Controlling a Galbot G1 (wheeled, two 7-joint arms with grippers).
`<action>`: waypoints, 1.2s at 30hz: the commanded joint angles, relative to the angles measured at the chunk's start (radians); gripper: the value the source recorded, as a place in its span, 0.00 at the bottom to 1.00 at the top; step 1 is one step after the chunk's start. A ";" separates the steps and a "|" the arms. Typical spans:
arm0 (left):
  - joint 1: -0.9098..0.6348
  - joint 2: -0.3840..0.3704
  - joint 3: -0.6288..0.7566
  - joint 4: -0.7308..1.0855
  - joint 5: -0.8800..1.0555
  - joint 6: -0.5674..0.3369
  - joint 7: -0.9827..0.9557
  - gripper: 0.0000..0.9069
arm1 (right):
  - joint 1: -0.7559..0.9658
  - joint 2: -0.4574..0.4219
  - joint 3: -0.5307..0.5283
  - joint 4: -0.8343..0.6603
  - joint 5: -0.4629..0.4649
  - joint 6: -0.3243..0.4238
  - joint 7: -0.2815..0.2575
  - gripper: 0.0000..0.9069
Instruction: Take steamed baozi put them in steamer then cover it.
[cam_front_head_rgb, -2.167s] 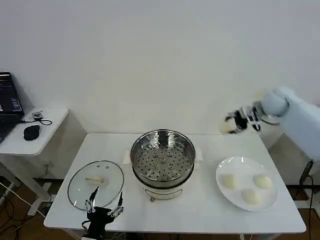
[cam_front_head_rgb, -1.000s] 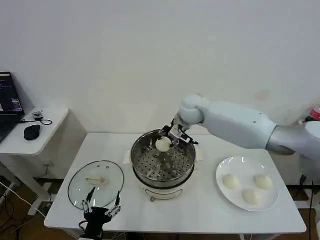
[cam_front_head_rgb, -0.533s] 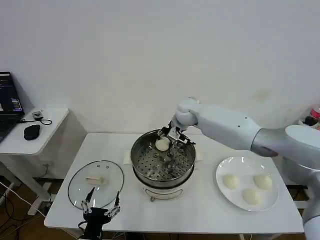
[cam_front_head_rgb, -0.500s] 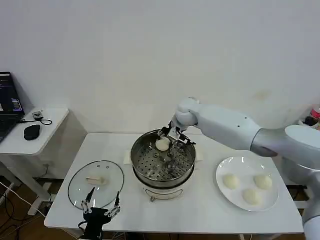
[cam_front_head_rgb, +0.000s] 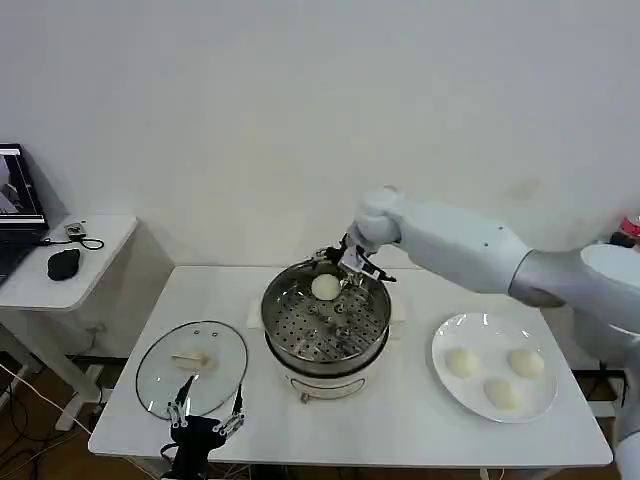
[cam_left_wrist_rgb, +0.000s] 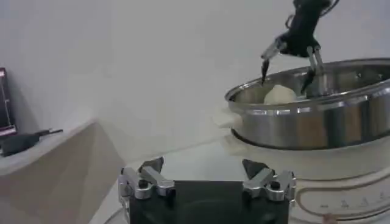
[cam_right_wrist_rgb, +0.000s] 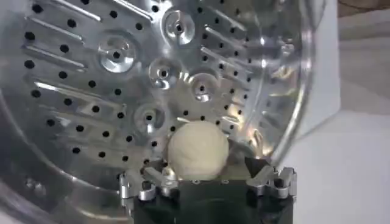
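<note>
One baozi (cam_front_head_rgb: 325, 287) lies below the right end effector (cam_front_head_rgb: 347, 262).

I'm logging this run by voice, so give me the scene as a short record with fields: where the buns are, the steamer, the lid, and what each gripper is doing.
baozi in steamer: one steamed baozi on the perforated tray, near the far wall
baozi on plate: three on the white plate
steamer: mid-table, uncovered
glass lid: flat on the table, on the steamer's left
right gripper: open, just above the steamer's far rim, over the bun, not gripping it
left gripper: open, parked at the table's near edge by the lid
</note>
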 joint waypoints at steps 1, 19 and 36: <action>-0.001 0.004 0.002 0.001 -0.001 0.001 0.001 1.00 | 0.140 -0.120 -0.030 0.146 0.174 -0.116 -0.029 1.00; -0.038 0.027 0.058 -0.008 0.009 0.022 0.013 1.00 | 0.114 -0.727 -0.156 0.478 0.130 -0.540 -0.025 1.00; -0.037 0.005 0.079 0.023 0.034 0.033 0.013 1.00 | -0.525 -0.755 0.272 0.419 0.104 -0.564 -0.018 1.00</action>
